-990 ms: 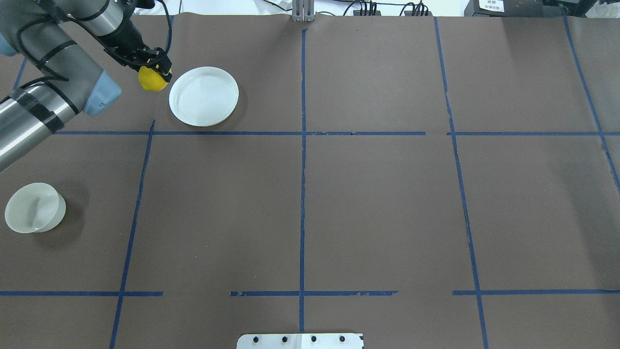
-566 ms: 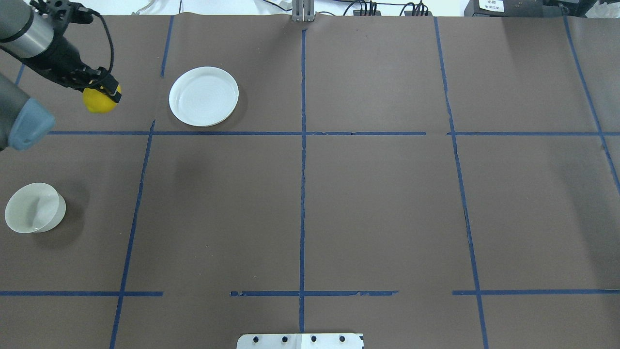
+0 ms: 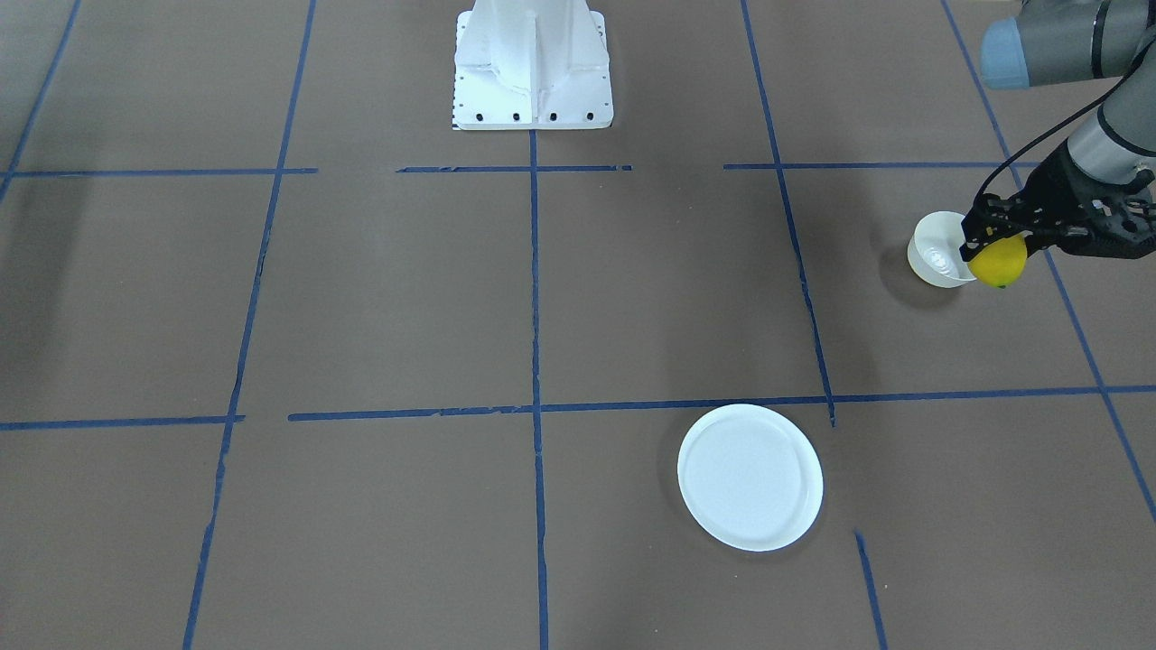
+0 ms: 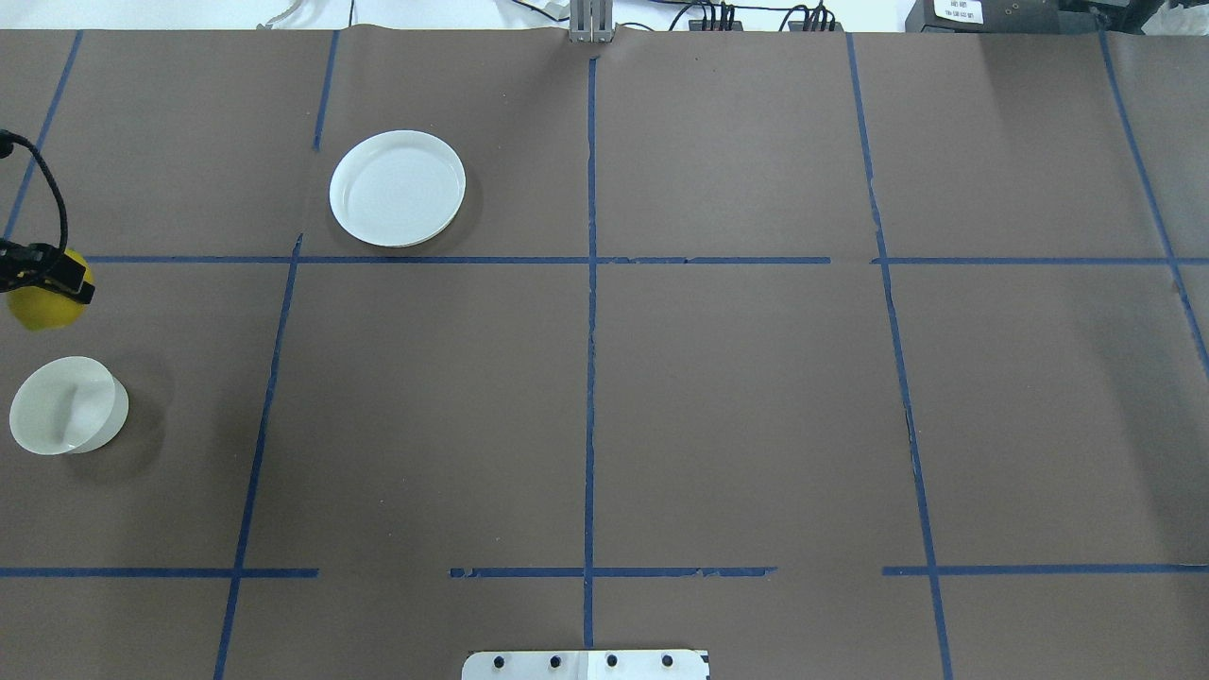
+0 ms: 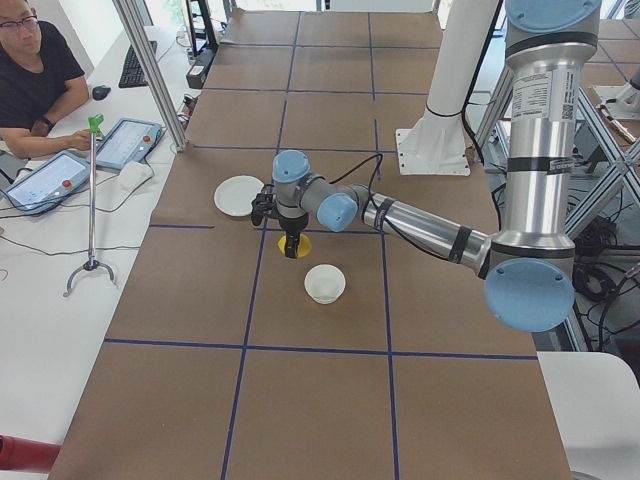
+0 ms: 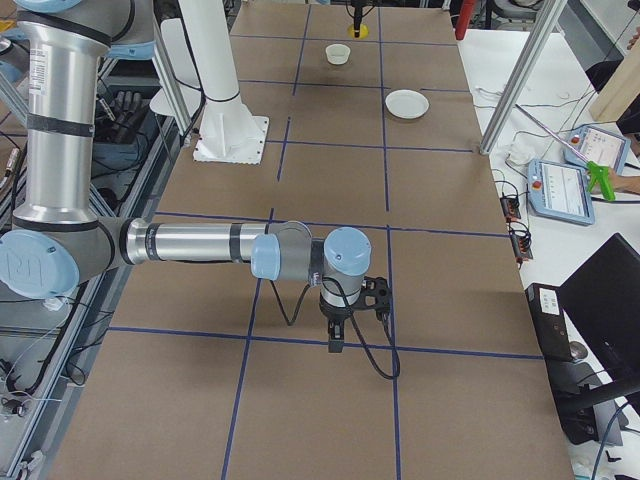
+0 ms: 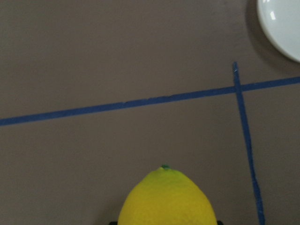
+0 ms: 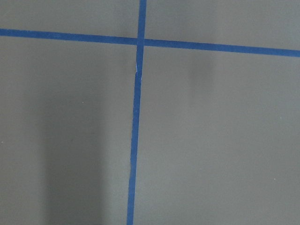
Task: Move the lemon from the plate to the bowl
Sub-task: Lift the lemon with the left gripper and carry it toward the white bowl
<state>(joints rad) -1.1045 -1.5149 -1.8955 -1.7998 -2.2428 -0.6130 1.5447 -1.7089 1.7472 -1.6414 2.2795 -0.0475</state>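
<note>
On the bench, the bowl stands at the robot's far left, the plate farther out and to its right, well apart. The lemon hangs in the left jaws above the bench, just beyond the bowl, off the plate

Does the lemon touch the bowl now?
Apart. The overhead view shows bare table between the lemon and the bowl, with the lemon held in the left gripper.

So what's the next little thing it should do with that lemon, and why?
Probably shift the lemon across until it hangs over the bowl. The left claw grips it above bare table just beside the bowl, not over it, and the plate is already empty.
</note>
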